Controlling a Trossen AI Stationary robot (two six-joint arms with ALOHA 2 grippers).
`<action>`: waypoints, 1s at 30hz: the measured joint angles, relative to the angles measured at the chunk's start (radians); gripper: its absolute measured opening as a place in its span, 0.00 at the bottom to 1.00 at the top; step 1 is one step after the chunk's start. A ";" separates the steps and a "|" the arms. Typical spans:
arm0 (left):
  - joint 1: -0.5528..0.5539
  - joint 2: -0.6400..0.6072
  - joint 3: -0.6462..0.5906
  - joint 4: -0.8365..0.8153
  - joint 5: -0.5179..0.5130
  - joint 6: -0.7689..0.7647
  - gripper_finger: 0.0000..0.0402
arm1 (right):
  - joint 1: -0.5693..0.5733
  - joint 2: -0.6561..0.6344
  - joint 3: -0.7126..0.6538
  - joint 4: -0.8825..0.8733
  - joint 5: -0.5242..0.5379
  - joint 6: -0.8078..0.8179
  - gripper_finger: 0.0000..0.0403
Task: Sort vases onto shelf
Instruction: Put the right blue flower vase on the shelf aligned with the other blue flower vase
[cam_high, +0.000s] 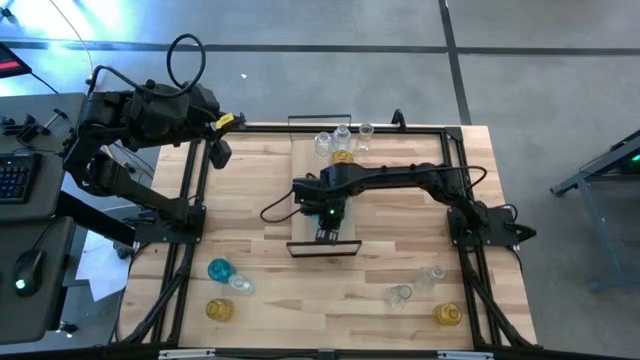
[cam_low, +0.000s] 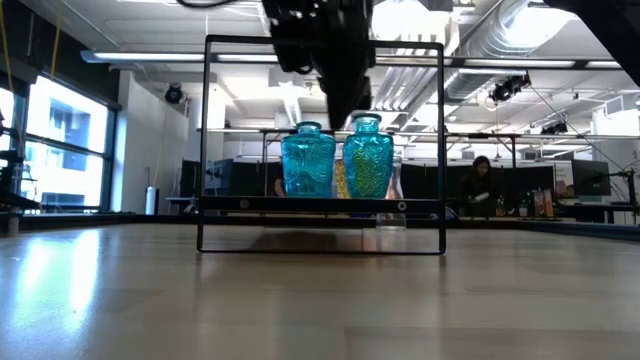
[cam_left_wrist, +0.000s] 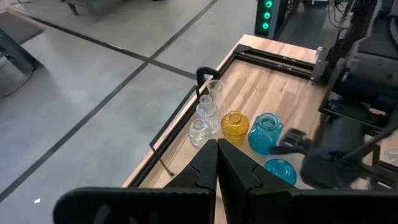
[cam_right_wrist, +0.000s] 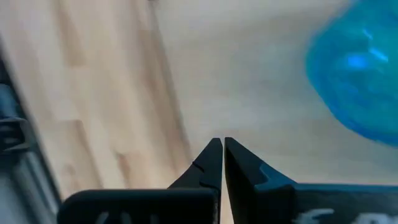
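The right gripper (cam_high: 325, 232) hangs over the shelf (cam_high: 305, 165) with fingers (cam_right_wrist: 211, 163) clenched on nothing, so this looks like a pause between vases. A teal vase (cam_right_wrist: 357, 81) sits just beside those fingers, apart from them, next to a second teal vase (cam_low: 308, 160) and a yellow vase (cam_left_wrist: 235, 125). The next move probably calls for reaching to the loose vases (cam_high: 427, 292) near the tabletop (cam_high: 330, 300) front edge. The left gripper (cam_left_wrist: 217, 171), fingers also clenched and empty, waits off the tabletop's back-left corner.

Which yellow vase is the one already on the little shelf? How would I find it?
Find the small wooden shelf with black ends at the table's far edge. Vases stand in a row there. The yellow vase is between a ribbed clear vase and a blue vase, the only yellow one there.
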 joint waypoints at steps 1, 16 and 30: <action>0.000 0.000 0.000 0.000 -0.001 0.000 0.00 | 0.004 0.000 0.000 0.028 -0.017 0.002 0.00; 0.000 0.000 0.000 0.008 0.019 0.000 0.00 | -0.019 0.000 0.000 0.190 0.028 -0.032 0.00; 0.000 0.000 0.000 0.008 0.023 0.000 0.00 | -0.052 0.000 0.000 0.199 0.096 -0.043 0.00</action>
